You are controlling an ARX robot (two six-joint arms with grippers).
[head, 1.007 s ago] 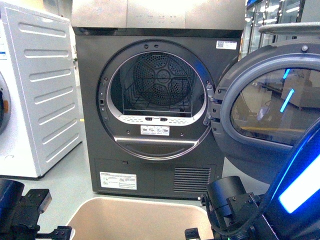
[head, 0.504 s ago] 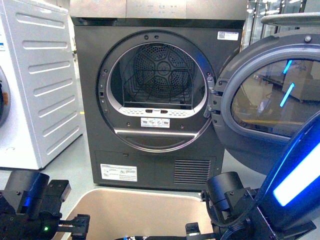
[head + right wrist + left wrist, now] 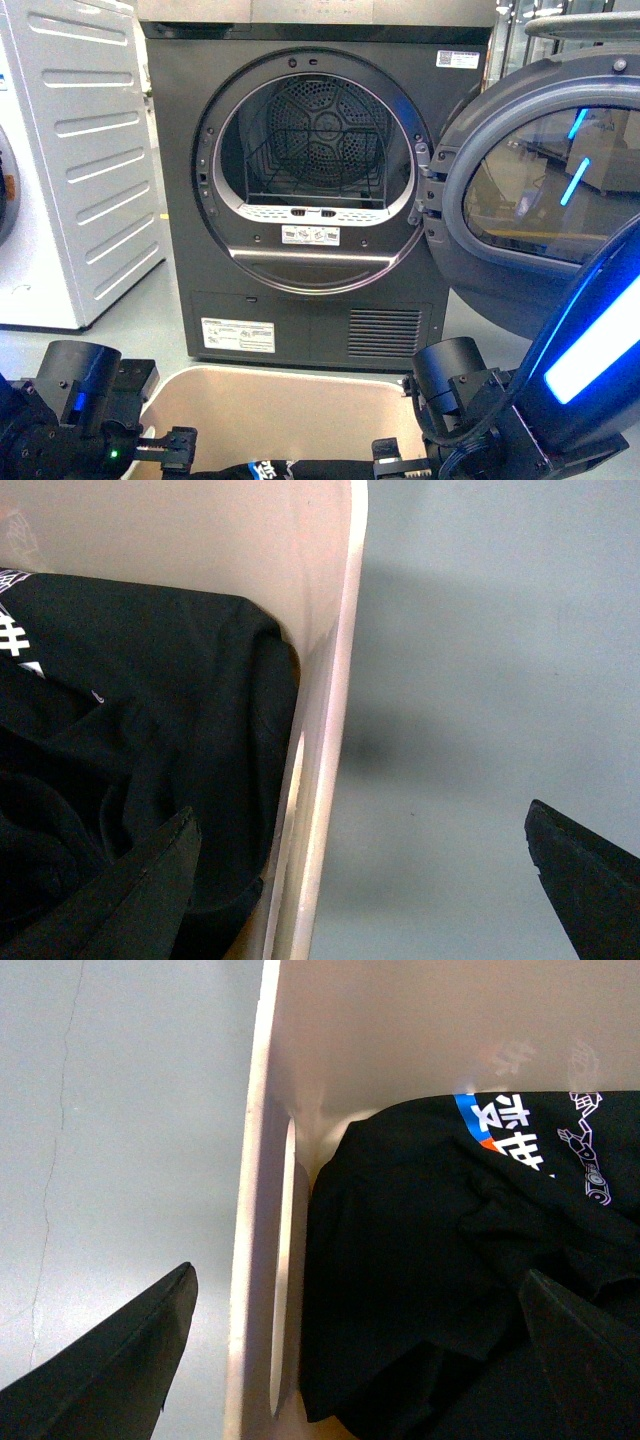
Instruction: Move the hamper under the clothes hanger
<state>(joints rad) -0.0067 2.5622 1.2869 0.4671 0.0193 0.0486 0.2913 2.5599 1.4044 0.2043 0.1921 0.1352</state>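
Grasping step: the hamper point(image 3: 300, 410) sits bottom centre of the front view, before the dryer point(image 3: 310, 180); left claw point(image 3: 357, 1272) and right claw point(image 3: 360, 810) straddle its side walls, wide open, holding nothing; next, both should close; clothes hanger unseen.

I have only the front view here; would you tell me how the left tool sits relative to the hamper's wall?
Observer: The left tool is open and straddles the hamper wall, with one finger over the floor and the other over the black clothing inside.
Operator: Thank you. Is there a grip point there?
Observer: Yes, a handle slot runs through that wall, between the two fingers.
Operator: And the right side?
Observer: The right tool is open too and straddles the opposite wall, with one finger inside and one outside.
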